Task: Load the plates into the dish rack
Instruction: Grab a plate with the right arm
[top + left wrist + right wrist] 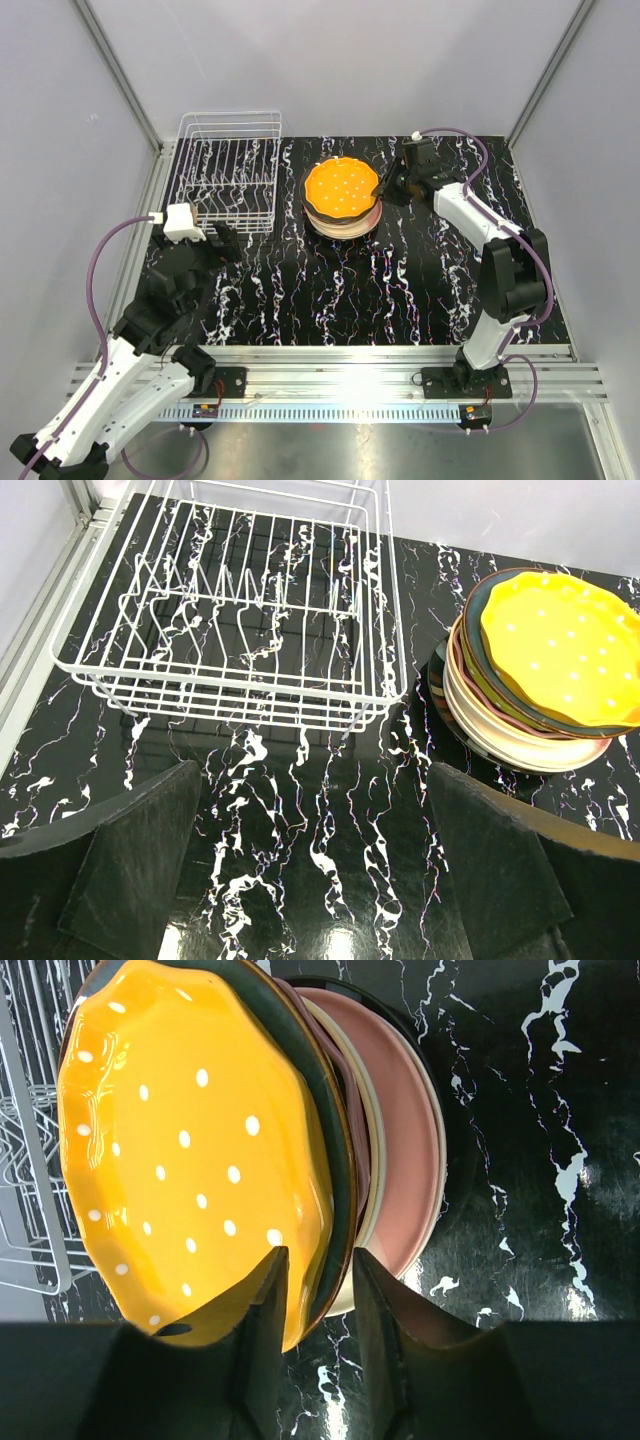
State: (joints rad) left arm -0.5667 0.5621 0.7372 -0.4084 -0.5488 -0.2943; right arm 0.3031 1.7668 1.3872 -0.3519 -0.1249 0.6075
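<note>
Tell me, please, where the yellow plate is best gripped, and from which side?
Probably its right rim, from the right: the yellow plate lies atop the stack, so only its thin scalloped edge offers a pinch, and the right gripper sits at that edge.

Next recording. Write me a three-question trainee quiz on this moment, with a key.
1. True or false: the dish rack already holds a plate.
2. What tops the stack? A) yellow dotted plate B) plain pink plate C) black bowl
3. Which hand has a finger on each side of the top plate's rim?
Key: 1 false; 2 A; 3 the right hand.
</note>
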